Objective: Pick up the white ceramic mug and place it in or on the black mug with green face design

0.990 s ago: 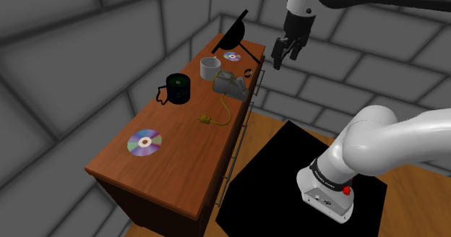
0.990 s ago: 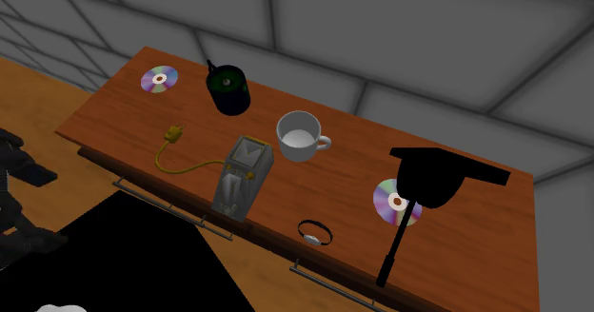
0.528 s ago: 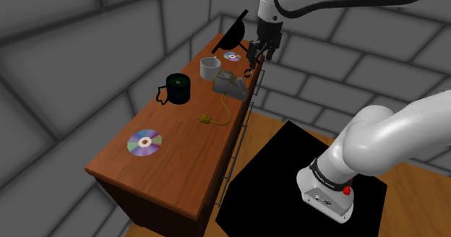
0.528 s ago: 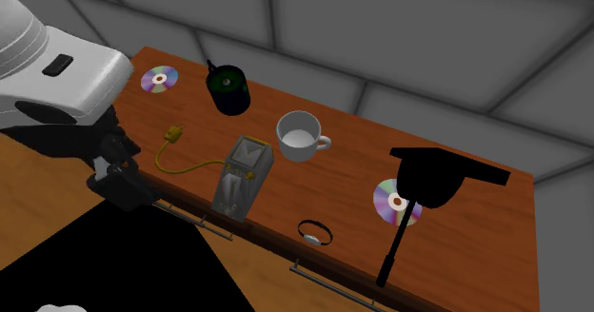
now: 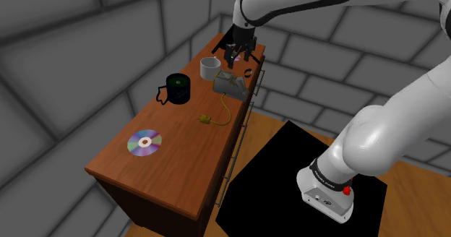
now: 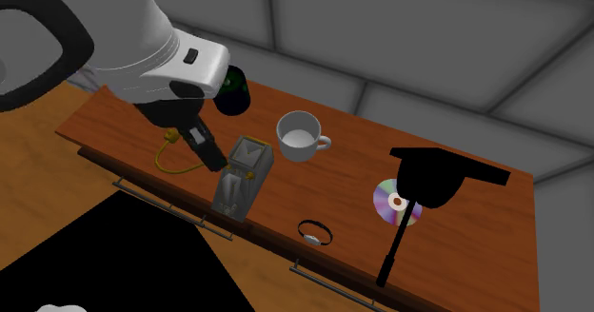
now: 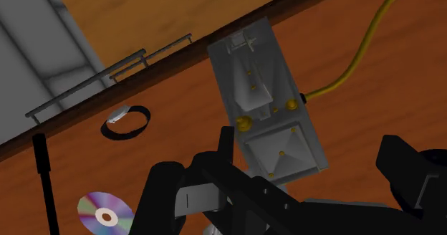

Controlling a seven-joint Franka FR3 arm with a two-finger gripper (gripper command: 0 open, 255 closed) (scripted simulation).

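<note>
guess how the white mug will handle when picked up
The white mug looks rigid, likely won't flex. Its smooth round wall may slip when pinched. Upright and squat, it probably slides rather than tips.

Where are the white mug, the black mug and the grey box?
white mug (image 6: 298, 141), second exterior view, inside of the cup.
black mug (image 5: 178, 91), shoulder view, outer side wall.
grey box (image 7: 261, 76), wrist view, its broad top face.
</note>
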